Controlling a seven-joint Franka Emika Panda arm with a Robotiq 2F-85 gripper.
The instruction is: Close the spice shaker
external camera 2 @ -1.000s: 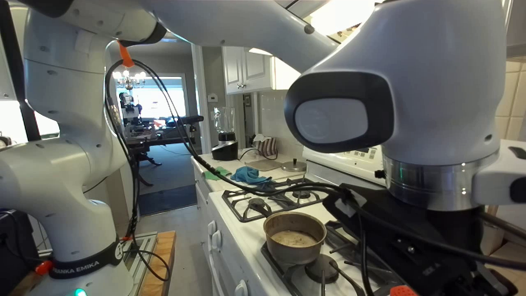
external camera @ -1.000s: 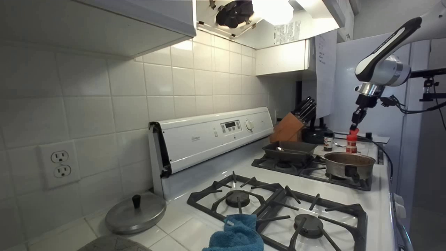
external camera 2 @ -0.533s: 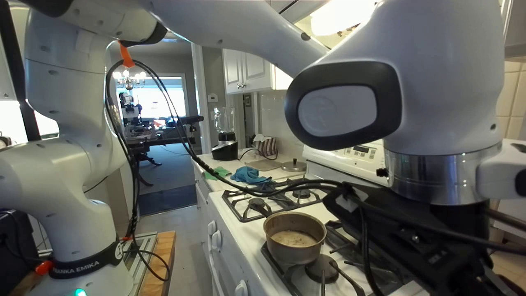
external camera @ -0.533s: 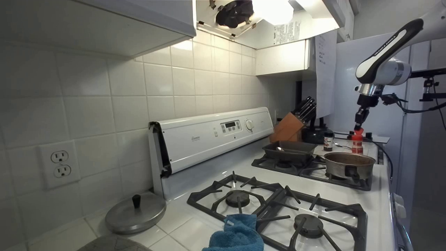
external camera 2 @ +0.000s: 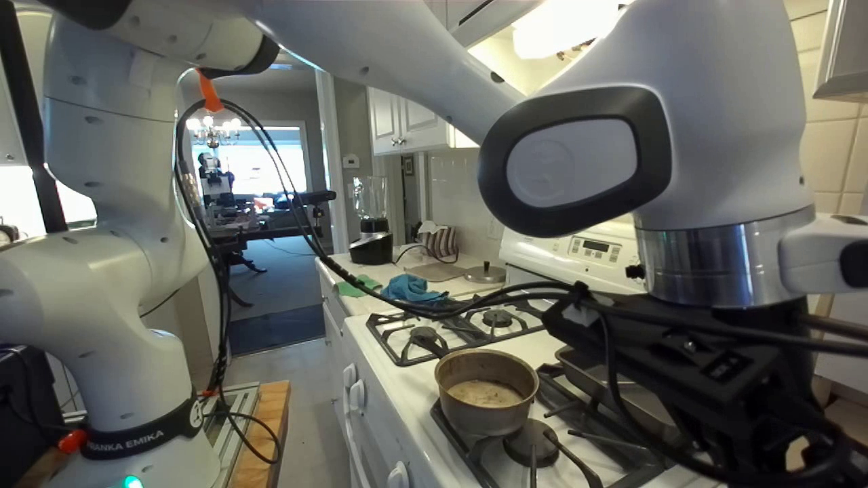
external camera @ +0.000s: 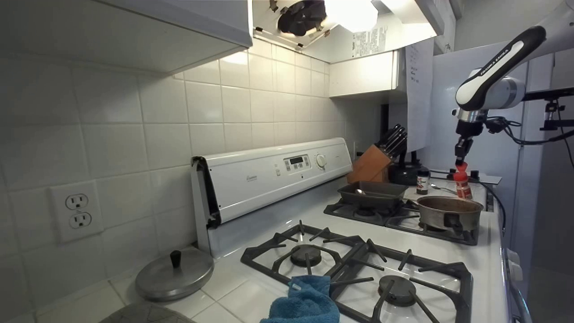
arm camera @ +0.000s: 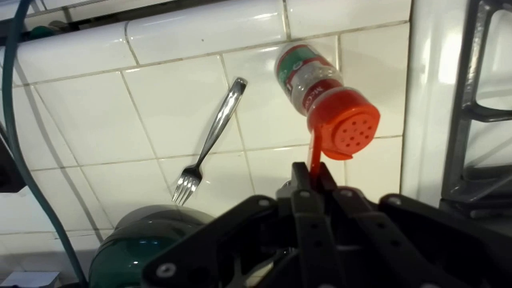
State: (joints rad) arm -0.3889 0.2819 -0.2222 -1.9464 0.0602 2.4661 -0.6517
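In the wrist view, a fork [arm camera: 218, 126] lies left of the gripper [arm camera: 315, 176], a stove grate [arm camera: 457, 140] to its right.

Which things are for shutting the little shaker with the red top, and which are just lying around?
For the job:
spice shaker, tilted, holes uncovered
red flap, open
fingers, pinching the flap

Just lying around:
fork
blue towel
metal lid
saucepan
knife block

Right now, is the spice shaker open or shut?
Open. In the wrist view, the spice shaker has its sprinkle holes uncovered, its red flap raised and pinched in the end effector.
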